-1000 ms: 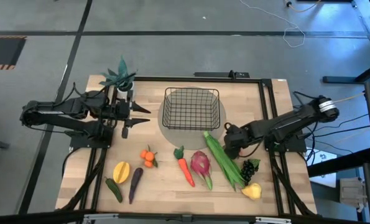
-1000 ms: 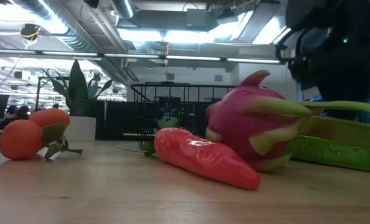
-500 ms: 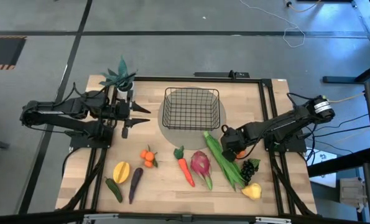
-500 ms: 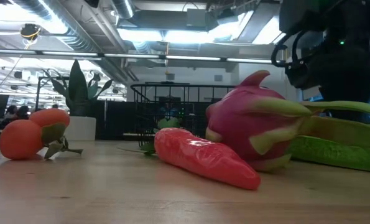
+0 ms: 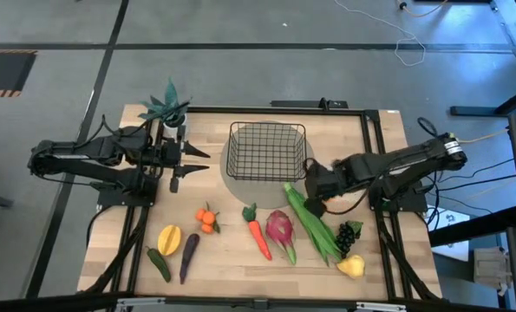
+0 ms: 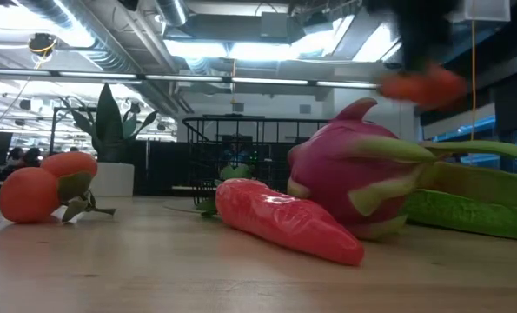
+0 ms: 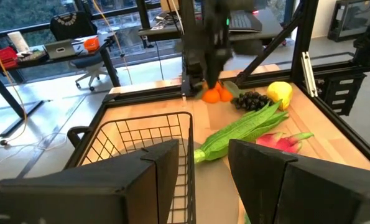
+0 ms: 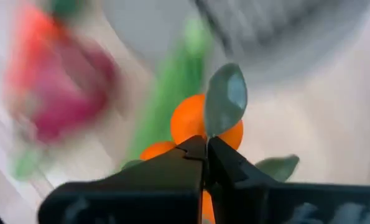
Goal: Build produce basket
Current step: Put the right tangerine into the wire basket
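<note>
High view: the right pincer (image 5: 314, 192) sits right of centre in the frame, just right of the basket (image 5: 267, 151), its fingers clamped together on a leaf of an orange cluster (image 8: 204, 132) that hangs off the counter (image 5: 223, 251). Lower in the frame lie bean pods (image 5: 311, 223), dragon fruit (image 5: 279, 229), carrot (image 5: 258, 237), grapes (image 5: 348, 235) and pear (image 5: 352, 265). At the left, the left pincer (image 5: 197, 162) waits with fingers apart, beside the potted plant (image 5: 166, 108).
</note>
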You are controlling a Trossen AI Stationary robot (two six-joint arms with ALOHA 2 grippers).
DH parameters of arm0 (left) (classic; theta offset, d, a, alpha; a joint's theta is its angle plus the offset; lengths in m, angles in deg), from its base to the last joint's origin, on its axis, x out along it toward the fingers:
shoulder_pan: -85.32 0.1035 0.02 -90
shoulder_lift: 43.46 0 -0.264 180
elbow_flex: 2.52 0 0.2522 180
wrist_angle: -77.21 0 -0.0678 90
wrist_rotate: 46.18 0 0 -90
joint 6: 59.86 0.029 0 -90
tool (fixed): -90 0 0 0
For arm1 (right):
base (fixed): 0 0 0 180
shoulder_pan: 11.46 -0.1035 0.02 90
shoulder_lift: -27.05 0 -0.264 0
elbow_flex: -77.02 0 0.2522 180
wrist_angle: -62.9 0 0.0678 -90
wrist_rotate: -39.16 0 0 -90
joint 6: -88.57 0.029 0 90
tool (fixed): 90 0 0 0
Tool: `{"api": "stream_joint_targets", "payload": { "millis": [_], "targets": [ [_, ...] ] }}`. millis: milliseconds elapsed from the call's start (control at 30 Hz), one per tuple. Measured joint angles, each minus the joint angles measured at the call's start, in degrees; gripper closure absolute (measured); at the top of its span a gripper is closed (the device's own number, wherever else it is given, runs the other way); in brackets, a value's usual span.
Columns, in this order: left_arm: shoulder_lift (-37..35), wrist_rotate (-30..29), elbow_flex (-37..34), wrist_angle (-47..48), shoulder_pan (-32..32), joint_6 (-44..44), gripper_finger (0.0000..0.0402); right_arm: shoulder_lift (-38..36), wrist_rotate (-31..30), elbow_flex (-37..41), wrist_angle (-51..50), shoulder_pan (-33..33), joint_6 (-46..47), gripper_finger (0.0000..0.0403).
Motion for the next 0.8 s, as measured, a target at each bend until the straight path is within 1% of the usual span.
{"api": "stream_joint_targets", "payload": {
  "millis": [100, 167, 233, 267, 333, 433, 500, 700, 800],
  "targets": [
    [0.0, 0.0, 0.0, 0.0, 0.0, 0.0, 0.0271, 0.0, -9.7, -4.3, 8.9, 1.3, -10.5, 0.0403],
    [0.0, 0.0, 0.0, 0.0, 0.0, 0.0, 0.0271, -0.1, -15.2, -5.2, 14.8, 2.7, -17.5, 0.0403],
    [0.0, 0.0, 0.0, 0.0, 0.0, 0.0, 0.0271, 0.0, -17.4, -4.6, 20.6, 4.9, -22.8, 0.0403],
    [0.0, 0.0, 0.0, 0.0, 0.0, 0.0, 0.0271, 0.1, -17.1, -4.0, 23.1, 6.4, -24.9, 0.0403],
    [0.0, 0.0, 0.0, 0.0, 0.0, 0.0, 0.0271, 1.1, -14.4, -2.6, 26.7, 9.9, -27.7, 0.0403],
    [0.0, 0.0, 0.0, 0.0, 0.0, 0.0, 0.0271, 3.8, -9.5, -1.0, 27.5, 14.6, -28.9, 0.0403],
    [0.0, 0.0, 0.0, 0.0, 0.0, -0.1, 0.0271, 5.5, -7.6, -0.9, 27.5, 16.7, -29.6, 0.0403],
    [0.0, 0.0, 0.0, 0.0, 0.0, -0.1, 0.0271, 7.1, -7.4, -1.3, 28.3, 19.2, -34.1, 0.0401],
    [0.0, 0.0, 0.0, 0.2, 0.0, -0.1, 0.0271, 7.4, -5.6, -1.3, 28.2, 19.3, -37.2, 0.0387]
  ]
}}
